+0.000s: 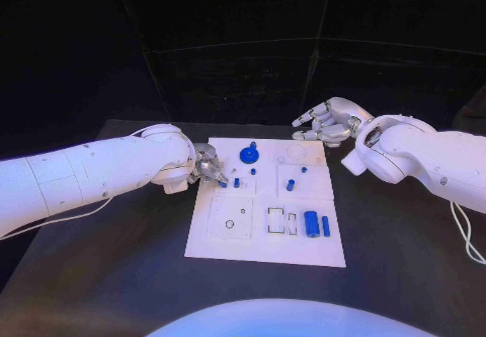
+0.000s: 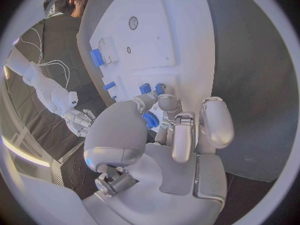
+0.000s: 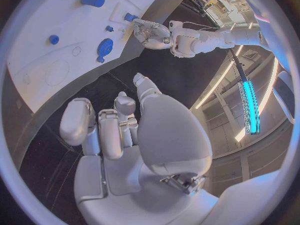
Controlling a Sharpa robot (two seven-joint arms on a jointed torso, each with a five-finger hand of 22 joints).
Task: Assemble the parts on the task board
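The white task board (image 1: 265,247) lies mid-table. My left hand (image 1: 206,170) hovers at its left edge, thumb and fingers (image 2: 166,103) closed on a small blue peg (image 1: 231,183) (image 2: 152,88), with another right beside it. A blue gear-like part (image 1: 249,154) (image 3: 104,47) lies just beyond, and it shows between the fingers in the left wrist view (image 2: 150,120). Two blue cylinders (image 1: 318,225) (image 2: 97,57) lie near the right edge. My right hand (image 1: 326,121) hangs past the far right corner, fingers loosely spread, holding nothing.
Other small blue pegs stand on the board (image 1: 290,185) (image 1: 303,169) (image 1: 253,170). A square plate with a small ring (image 1: 230,225) and rectangular slots (image 1: 277,219) occupy the near half. Black table (image 1: 121,281) surrounds the board.
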